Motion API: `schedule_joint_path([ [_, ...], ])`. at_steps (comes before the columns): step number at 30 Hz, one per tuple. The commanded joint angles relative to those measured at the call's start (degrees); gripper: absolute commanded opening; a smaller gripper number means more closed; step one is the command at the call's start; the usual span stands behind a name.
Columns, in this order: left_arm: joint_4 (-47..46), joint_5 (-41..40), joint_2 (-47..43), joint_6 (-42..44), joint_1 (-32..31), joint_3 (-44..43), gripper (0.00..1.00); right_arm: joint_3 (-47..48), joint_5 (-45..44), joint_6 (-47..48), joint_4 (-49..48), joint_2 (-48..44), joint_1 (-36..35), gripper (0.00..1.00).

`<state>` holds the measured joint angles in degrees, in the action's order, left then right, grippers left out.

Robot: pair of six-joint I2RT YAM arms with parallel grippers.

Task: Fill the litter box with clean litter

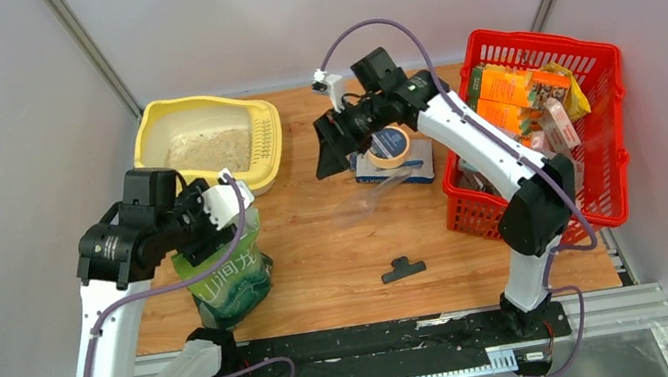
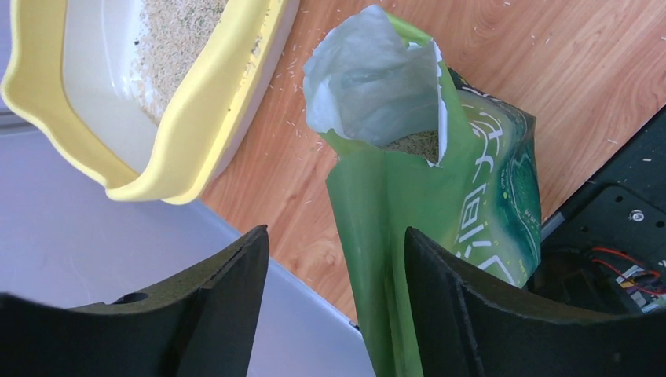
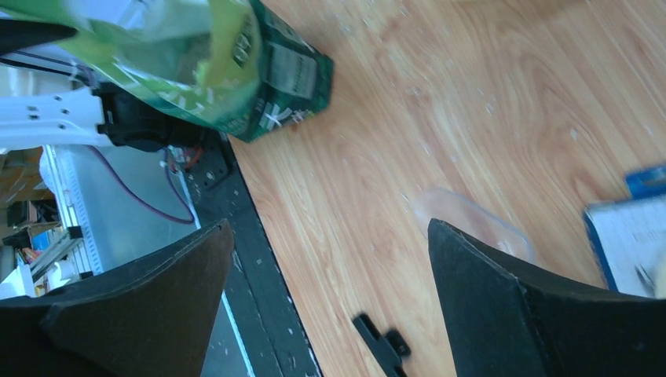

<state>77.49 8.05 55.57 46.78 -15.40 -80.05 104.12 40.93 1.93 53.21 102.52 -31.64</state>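
Note:
The pale yellow litter box (image 1: pixel 269 148) sits at the back left with a layer of beige litter (image 1: pixel 210 149) in it. It also shows in the left wrist view (image 2: pixel 196 118). The green pouch (image 1: pixel 227 271) stands upright at the front left, its top torn open, with litter (image 2: pixel 415 143) inside. My left gripper (image 1: pixel 231 215) hovers over the pouch top, jaws open. In the left wrist view (image 2: pixel 336 229) the pouch's edge (image 2: pixel 377 259) lies between the fingers, against the right one only. My right gripper (image 1: pixel 332 148) is open and empty above the table's middle, also in its wrist view (image 3: pixel 330 222).
A red basket (image 1: pixel 593 56) with orange cartons (image 1: pixel 506 85) stands at the right. A tape roll (image 1: pixel 390 144) lies on a blue-and-white box (image 1: pixel 408 169). A black clip (image 1: pixel 402 268) and a clear plastic piece (image 3: pixel 471 220) lie on the wood. Loose grains are scattered near the litter box.

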Motion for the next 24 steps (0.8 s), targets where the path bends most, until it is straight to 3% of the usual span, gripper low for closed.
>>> schedule_joint_path([
  [1, 23.5, -1.2, -2.7, -2.1, -0.2, 1.4, 0.66, 9.3, 0.1, -4.0, -3.6, 4.7, -6.9, 0.95],
  [4, 23.5, -1.7, -2.8, -2.8, -0.2, 2.7, 0.51, 14.1, -2.5, -4.7, -3.8, 8.0, -10.8, 0.93],
  [9, 23.5, 4.6, -4.0, -3.3, -0.1, 4.3, 0.31, 17.8, -5.6, -6.8, -4.8, 12.5, -15.6, 0.91],
  [12, 23.5, 7.3, -4.4, -2.7, -0.2, 5.3, 0.12, 18.3, -7.3, -7.2, -4.8, 13.4, -18.1, 0.91],
  [13, 23.5, 8.2, -4.3, -2.0, -0.2, 5.0, 0.0, 18.1, -9.4, -7.5, -5.0, 12.9, -18.5, 0.9],
  [16, 20.4, 12.7, -5.6, -0.5, -0.2, 2.8, 0.0, 15.2, -12.4, -9.0, -6.5, 10.2, -17.1, 0.9],
  [24, 2.8, 25.4, -5.9, -0.5, -0.2, -3.5, 0.0, 8.5, -3.7, -6.2, -6.9, 1.6, -7.1, 0.95],
])
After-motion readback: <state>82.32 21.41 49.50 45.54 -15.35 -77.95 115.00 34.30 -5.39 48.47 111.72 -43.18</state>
